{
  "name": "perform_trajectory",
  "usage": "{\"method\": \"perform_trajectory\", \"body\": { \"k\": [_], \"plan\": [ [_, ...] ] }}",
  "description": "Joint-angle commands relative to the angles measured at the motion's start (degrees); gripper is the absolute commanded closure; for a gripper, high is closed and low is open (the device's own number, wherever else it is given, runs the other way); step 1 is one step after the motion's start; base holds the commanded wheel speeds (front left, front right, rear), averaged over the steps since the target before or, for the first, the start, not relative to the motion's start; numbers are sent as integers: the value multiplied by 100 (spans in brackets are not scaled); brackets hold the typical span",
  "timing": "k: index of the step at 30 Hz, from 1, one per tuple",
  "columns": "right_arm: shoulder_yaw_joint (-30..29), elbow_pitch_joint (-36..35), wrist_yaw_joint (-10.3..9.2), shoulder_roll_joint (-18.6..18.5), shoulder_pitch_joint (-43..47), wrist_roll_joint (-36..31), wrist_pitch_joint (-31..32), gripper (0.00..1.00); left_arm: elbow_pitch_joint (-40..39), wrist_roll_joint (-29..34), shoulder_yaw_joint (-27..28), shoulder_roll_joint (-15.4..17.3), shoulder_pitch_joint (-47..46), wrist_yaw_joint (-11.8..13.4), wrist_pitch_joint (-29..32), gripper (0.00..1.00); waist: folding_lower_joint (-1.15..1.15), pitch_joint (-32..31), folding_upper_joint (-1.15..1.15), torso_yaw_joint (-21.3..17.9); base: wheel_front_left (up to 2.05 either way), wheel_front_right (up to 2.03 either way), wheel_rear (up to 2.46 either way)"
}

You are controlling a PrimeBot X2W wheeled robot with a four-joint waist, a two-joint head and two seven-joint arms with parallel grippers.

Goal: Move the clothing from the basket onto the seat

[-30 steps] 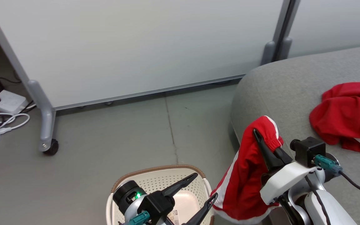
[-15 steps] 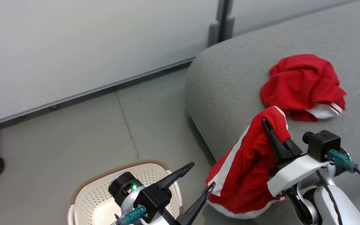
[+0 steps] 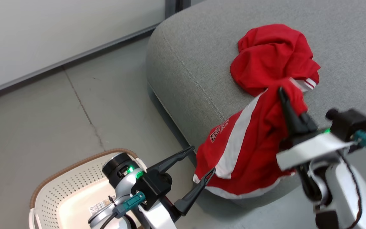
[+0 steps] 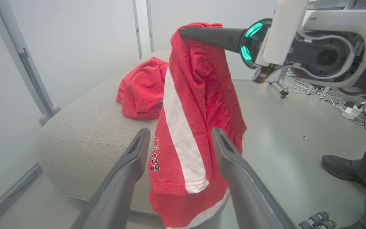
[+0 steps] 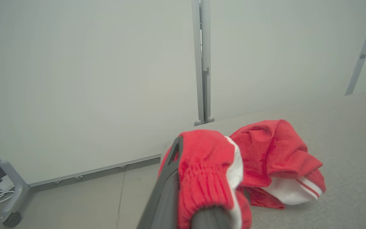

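At the lower left, the basket [image 3: 75, 160] sits on the floor, and its inside looks bare apart from a sticker [image 3: 98, 208] whose print is too small to read. Above it hangs the left gripper [image 3: 203, 159], fingers spread wide and holding nothing. Just beyond its tips the red shorts [image 3: 246, 146] dangle, out of the basket and draped in front of the seat's near edge. Whether they touch the seat [image 3: 189, 66] I cannot tell. The right gripper [image 3: 283, 97] pinches them at the gathered waistband, with one dark finger showing and the other hidden under the cloth. The fabric looks light, soft and limp, so it will likely slump into a heap once released. The bunched elastic band is probably the surest place to hold it. Near the hem, beside the white stripe, a black "23" [image 4: 154, 157] reads clearly, but the letters above it are too folded to read. Further right, a second red garment [image 3: 272, 57] lies crumpled on the seat.
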Motion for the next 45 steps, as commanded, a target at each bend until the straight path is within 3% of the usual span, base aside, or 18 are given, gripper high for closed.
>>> {"method": "perform_trajectory", "body": {
  "k": [1,6,10,17,23,32,38,39,41,45],
  "plan": [
    [-69,-3,1,-51,-372,80,-94,100,-81,-13,42,27,-167,-32,49,0,0,228,0,-51,0,0,0],
    [-476,153,1,-376,-1880,386,-207,100,-300,93,148,129,-717,-103,192,0,0,736,0,177,0,0,0],
    [-845,676,1,-889,-3318,628,-207,100,-453,215,90,121,-1251,-186,256,0,0,1197,0,486,0,0,0],
    [-1216,1607,1,-1593,-4573,760,-374,100,-596,351,-110,125,-1816,-260,330,0,0,1835,0,806,0,0,0],
    [-1404,2900,1,-2051,-5078,731,-716,100,-729,477,-241,187,-2254,-284,375,0,0,2508,0,972,0,0,0],
    [-1681,4599,1,-1787,-4645,836,-997,100,-921,548,-167,415,-2457,-228,503,0,0,3112,0,879,0,0,0],
    [-1761,4492,1,-1499,-4332,966,-1009,100,-937,504,-137,602,-2417,-217,583,0,0,3118,0,672,0,0,0],
    [-1776,4429,1,-1479,-4284,957,-1008,73,-913,488,-133,629,-2403,-219,575,0,0,3075,0,645,0,0,0],
    [-1795,4343,1,-1474,-4193,914,-1010,0,-869,465,-135,638,-2372,-213,514,0,0,2954,0,605,0,0,0],
    [-1765,4238,1,-1482,-3885,726,-1010,0,-706,370,-187,561,-2165,-165,332,0,0,2541,0,594,0,0,0]
  ]
}}
